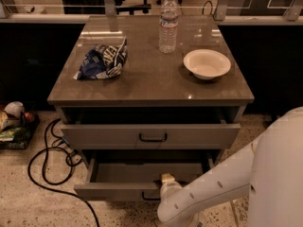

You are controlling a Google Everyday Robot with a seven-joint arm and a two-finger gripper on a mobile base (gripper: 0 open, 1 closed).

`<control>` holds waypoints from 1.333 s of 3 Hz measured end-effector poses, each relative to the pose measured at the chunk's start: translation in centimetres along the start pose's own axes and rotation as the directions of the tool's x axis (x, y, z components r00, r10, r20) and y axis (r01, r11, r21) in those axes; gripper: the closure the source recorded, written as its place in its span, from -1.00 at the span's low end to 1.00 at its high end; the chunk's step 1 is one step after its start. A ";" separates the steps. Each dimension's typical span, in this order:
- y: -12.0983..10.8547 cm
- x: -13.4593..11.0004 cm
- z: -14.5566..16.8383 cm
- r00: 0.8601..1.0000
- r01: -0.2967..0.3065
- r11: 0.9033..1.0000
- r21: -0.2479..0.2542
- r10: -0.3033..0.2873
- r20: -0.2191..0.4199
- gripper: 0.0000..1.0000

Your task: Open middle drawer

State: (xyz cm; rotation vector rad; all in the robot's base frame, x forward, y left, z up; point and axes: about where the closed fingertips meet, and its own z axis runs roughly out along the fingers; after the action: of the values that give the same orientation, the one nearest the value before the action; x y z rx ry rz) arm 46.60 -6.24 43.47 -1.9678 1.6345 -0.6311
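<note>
The cabinet (227, 92) shows two grey-beige drawer fronts. The upper one (94, 136) has a dark loop handle (152, 137) and stands slightly out. Below it the middle drawer (113, 191) is pulled well out, and its shallow plain tray (142, 171) shows. My gripper (165, 180) is at the centre of that drawer's front edge, right where its handle sits. My white arm (222, 183) reaches in from the lower right and hides the right end of that handle. The lowest drawer is out of view.
On the cabinet top lie a blue chip bag (103, 60), a water bottle (168, 23) and a white bowl (207, 63). A black cable (45, 157) loops on the floor at the left, beside a tray of items (13, 124).
</note>
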 end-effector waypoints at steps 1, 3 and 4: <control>-0.1 0.0 -0.1 1.000 0.001 1.000 0.001 -0.001 -0.001 -1.00; -1.4 1.0 -2.7 0.999 0.005 1.000 0.021 -0.005 -0.039 -1.00; -4.0 2.9 -7.7 0.991 0.043 0.997 0.061 -0.035 -0.128 -1.00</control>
State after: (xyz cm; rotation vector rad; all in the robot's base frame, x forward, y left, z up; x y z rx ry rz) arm 45.21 -9.17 51.98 -1.9531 1.6318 -0.8294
